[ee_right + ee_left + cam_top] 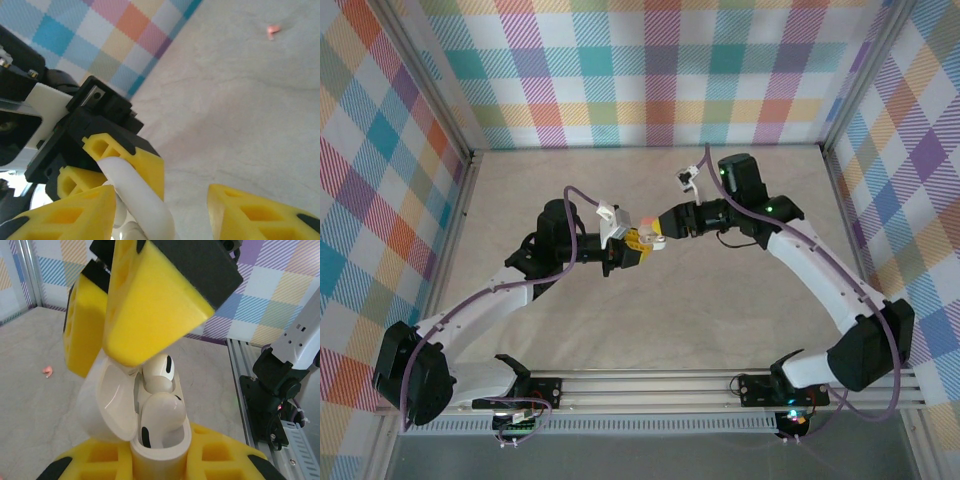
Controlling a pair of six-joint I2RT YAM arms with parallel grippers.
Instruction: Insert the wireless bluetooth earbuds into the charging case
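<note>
Left fingers (75, 462) at the bottom of the left wrist view are clamped on the base of the case (162, 445), which rises out from between them. In the top view the left gripper (630, 245) holds it up off the table (720, 320) at mid-frame, nose to nose with the right gripper (656, 228).

Right fingers (150, 310) are spread. They come down from the top of the left wrist view, one on each side of the open lid (112, 400). I cannot tell whether either one presses on it. In the right wrist view the lid's white edge lies against the lower-left finger, well clear of the lower-right one.

The cream case has its long axis running up the frame, mouth upward. Its lid swings open to the left. Two earbuds (161, 412) sit in it, one in front and one behind and higher.

A tiny pink bit (47, 371) lies on the table at mid-left, well away from the case.
</note>
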